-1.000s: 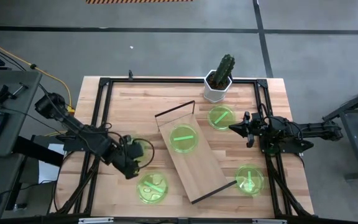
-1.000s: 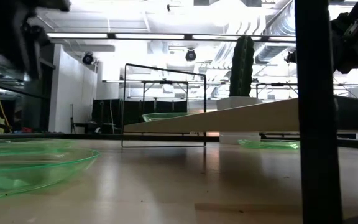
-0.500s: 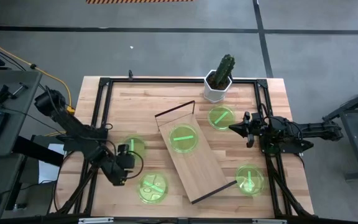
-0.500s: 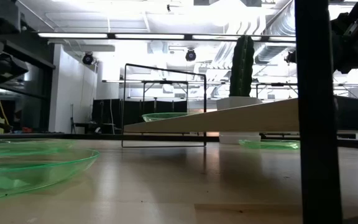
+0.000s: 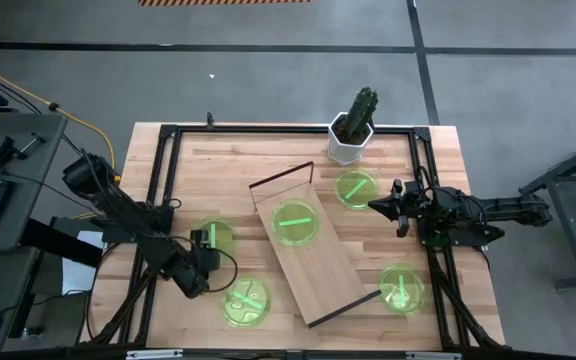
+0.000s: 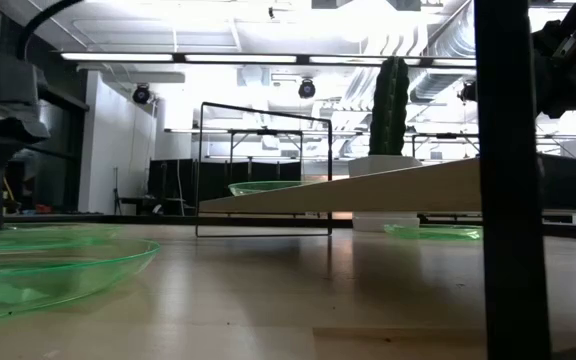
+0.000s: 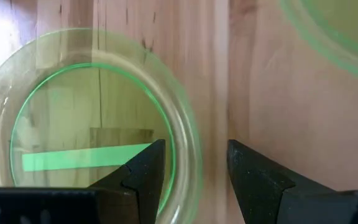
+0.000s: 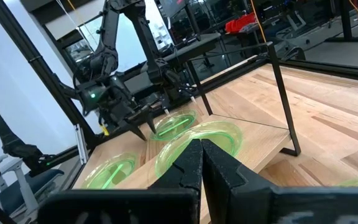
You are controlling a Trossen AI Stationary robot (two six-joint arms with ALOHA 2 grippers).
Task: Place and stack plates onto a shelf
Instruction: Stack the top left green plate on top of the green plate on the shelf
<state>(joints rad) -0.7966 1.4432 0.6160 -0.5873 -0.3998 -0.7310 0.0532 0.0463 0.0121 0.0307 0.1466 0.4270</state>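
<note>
Five green plates show in the high view. One lies on the table's left part (image 5: 213, 236), one near the near edge (image 5: 245, 300), one on the slanting light-wood shelf (image 5: 318, 262) at its far end (image 5: 296, 222), one by the pot (image 5: 355, 187), and one at the near right (image 5: 402, 288). My left gripper (image 5: 204, 260) is open and low over the table. In its wrist view its fingers (image 7: 194, 146) stand on either side of the left plate's rim (image 7: 188, 134), one over the plate and one outside it. My right gripper (image 5: 373, 206) is shut and hovers by the right edge.
A white hexagonal pot with a cactus (image 5: 351, 135) stands at the far edge. Dark metal rails (image 5: 163, 180) frame the tabletop. The shelf's thin frame ends (image 5: 283, 178) rise at both short sides. Bare wood (image 5: 228, 170) lies between the far-left rail and the shelf.
My left gripper has come down from high above the left plate to table height, shifting a little toward the near-left and uncovering that plate. The plates and the shelf have stayed where they were.
</note>
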